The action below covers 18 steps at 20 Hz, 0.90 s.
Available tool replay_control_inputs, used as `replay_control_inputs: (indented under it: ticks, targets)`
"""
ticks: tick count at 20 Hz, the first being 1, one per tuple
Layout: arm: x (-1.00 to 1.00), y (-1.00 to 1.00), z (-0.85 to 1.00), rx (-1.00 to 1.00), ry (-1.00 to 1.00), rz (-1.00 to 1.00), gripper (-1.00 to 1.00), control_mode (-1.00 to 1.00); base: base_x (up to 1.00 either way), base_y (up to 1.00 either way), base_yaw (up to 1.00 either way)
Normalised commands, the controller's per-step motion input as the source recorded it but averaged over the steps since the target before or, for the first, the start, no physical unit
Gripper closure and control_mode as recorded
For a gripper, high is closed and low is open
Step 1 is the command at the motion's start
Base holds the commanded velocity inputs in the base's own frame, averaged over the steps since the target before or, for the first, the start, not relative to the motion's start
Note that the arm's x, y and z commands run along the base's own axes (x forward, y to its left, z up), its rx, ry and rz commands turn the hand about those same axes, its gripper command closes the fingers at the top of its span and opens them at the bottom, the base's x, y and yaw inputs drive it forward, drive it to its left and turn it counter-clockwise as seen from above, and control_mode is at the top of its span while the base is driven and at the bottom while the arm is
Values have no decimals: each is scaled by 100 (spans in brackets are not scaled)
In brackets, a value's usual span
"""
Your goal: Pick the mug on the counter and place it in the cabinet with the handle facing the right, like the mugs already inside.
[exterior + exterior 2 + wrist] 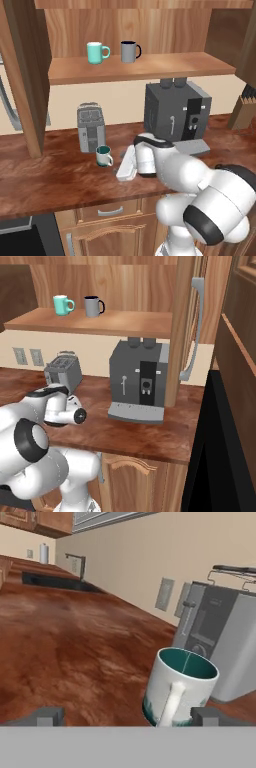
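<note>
On the far left of the shelf in the cabinet (140, 70) stands a mint mug (96, 52), and to its right a grey mug with a black handle (130, 51); both handles point to the right. Below them, on the counter (50, 175), a toaster (90, 127) stands near the wall. The mug (104, 156) rests upright on the counter just in front of the toaster, and right of it is a coffee machine (175, 112).

The gripper (127, 716) is low over the counter, to the right of the mug. In the hand view its two fingertips (46, 716) are wide apart, and the mug stands ahead of them, nearer to the right one, not yet held. The handle (170, 704) faces the camera.

The risk seems to be in the closing. The mug is off centre, so one finger may touch first and push it against the toaster, or tip it. A finger could also catch the handle, and then the mug may turn in the grasp, so the handle later does not point right on the shelf.
</note>
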Motion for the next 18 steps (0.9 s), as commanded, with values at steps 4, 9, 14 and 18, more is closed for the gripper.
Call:
replay_control_inputs:
  ticks: [4, 9, 14, 18]
  targets:
    - [9, 0, -5, 3, 0, -6, -100, -100, 0, 0, 0]
    - [22, 1, -1, 4, 0, -5, -100, -100, 0, 0, 0]
    - [23, 1, -5, 5, 0, -5, -100, -100, 0, 0, 0]
    - [21, 0, -12, 5, 0, -4, -100, -100, 0, 0, 0]
